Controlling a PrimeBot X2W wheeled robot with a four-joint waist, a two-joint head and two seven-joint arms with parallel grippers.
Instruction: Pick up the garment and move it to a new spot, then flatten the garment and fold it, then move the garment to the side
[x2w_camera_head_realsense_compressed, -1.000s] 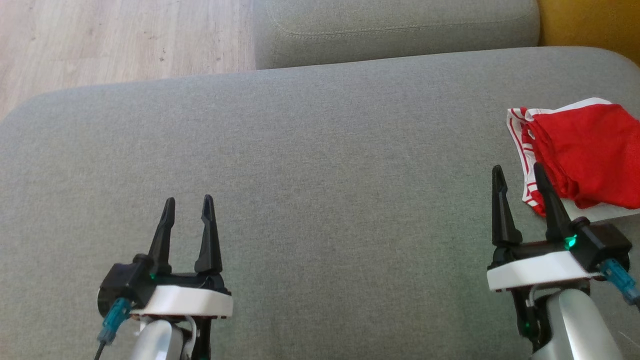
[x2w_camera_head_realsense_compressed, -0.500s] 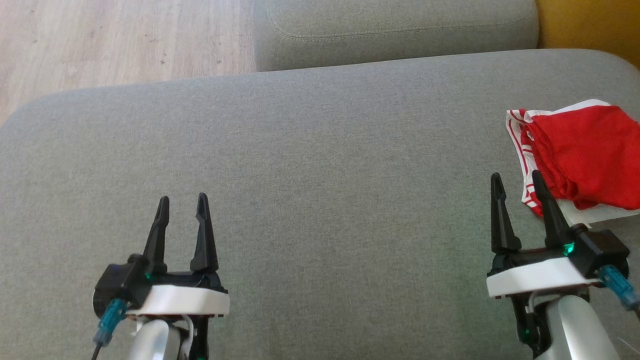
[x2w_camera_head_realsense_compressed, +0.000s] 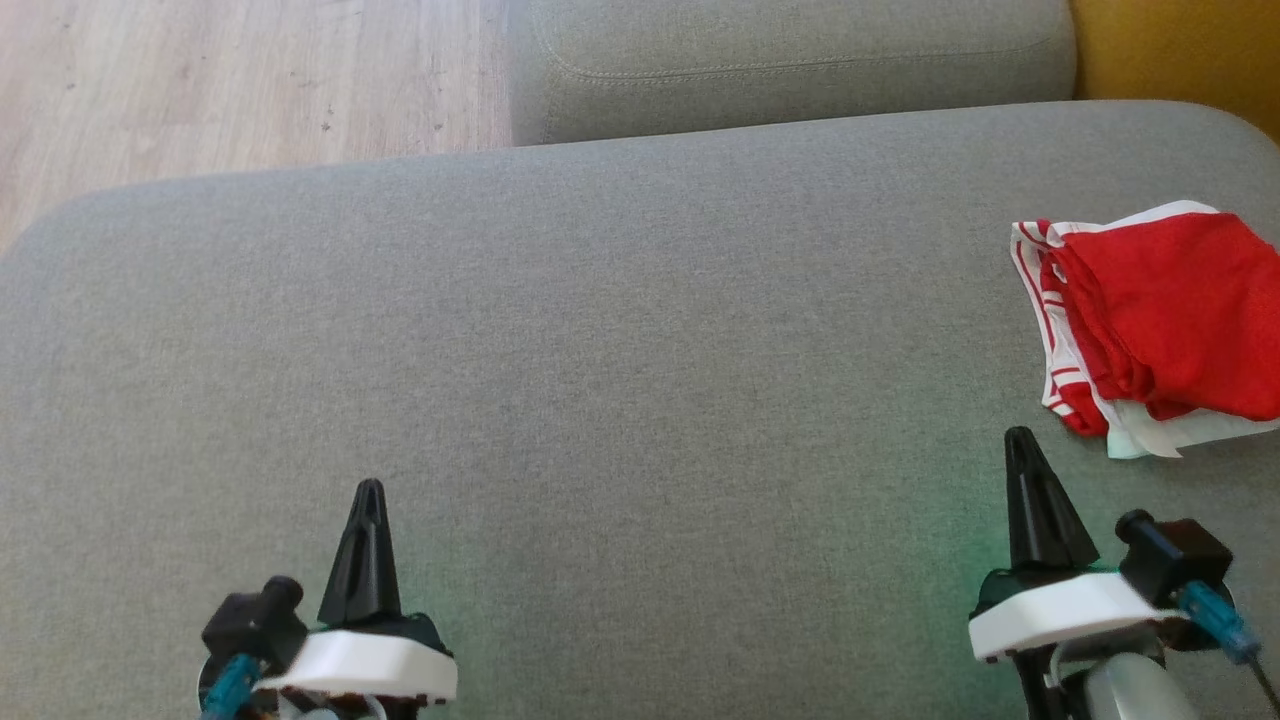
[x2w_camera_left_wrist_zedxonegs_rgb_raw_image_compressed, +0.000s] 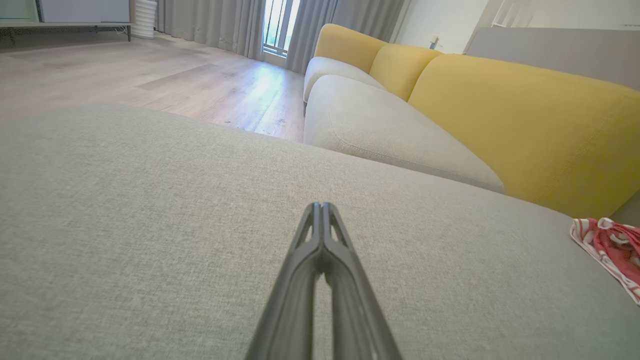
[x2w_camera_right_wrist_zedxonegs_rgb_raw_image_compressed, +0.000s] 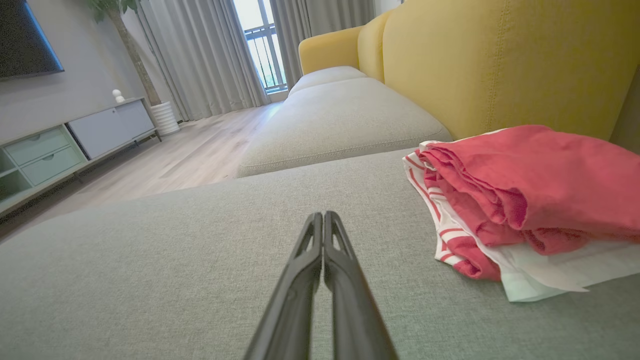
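support: we see a wide grey fabric cushion (x2w_camera_head_realsense_compressed: 620, 330) spanning most of the frame | load: we find one red garment (x2w_camera_head_realsense_compressed: 1170, 310) with white striped trim, lying directly on it at the right edge | lie: we note loose folds, a pale layer at its lower edge

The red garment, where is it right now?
In the head view the red garment lies at the far right of the grey cushion, just ahead of the right gripper, apart from it.

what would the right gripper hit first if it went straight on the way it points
Probably just the grey cushion ahead; the right gripper points left of the red garment, though its height is unclear.
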